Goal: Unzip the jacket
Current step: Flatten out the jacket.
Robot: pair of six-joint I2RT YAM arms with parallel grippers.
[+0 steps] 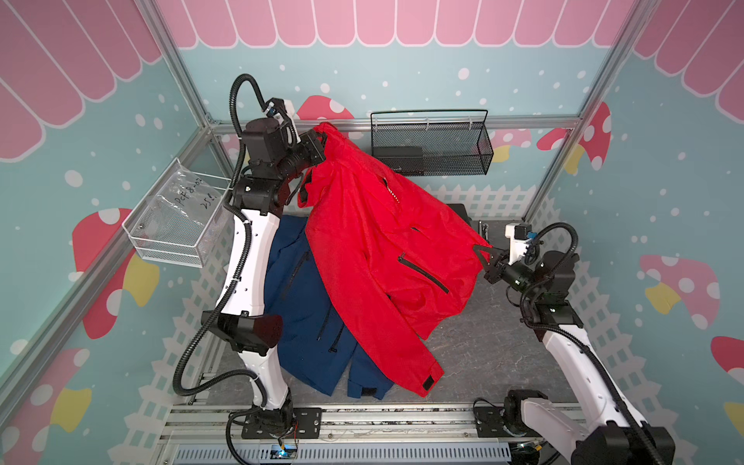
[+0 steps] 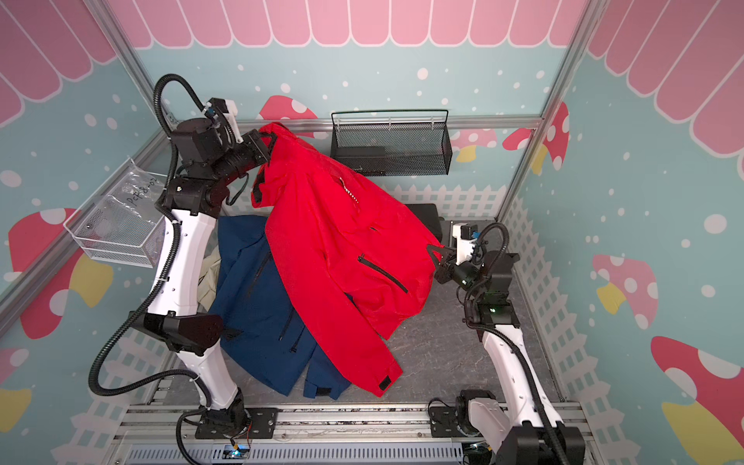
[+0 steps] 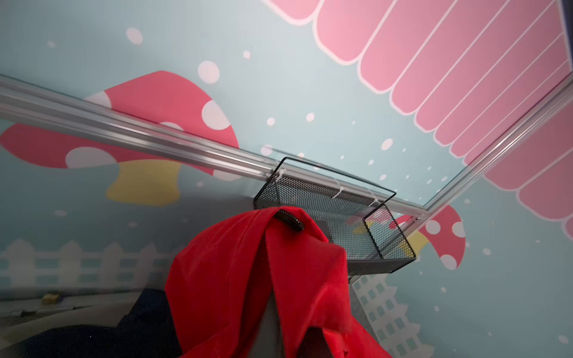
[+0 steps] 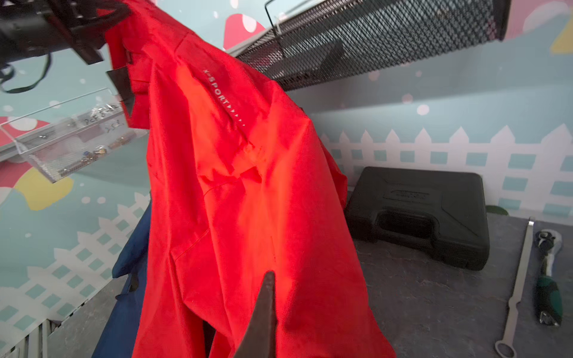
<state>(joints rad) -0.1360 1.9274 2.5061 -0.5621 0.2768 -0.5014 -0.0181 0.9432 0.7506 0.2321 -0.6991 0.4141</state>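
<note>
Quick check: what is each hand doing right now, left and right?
Left hand: closed, holding the red jacket by its upper end.
Right hand: closed, holding the red jacket's side edge.

The red thin-fabric jacket hung stretched above the table, its collar end raised high at the far left and a hem corner held out to the right. One sleeve trailed toward the front, its black cuff tab lowest. A black pocket zip slanted across its front.
</note>
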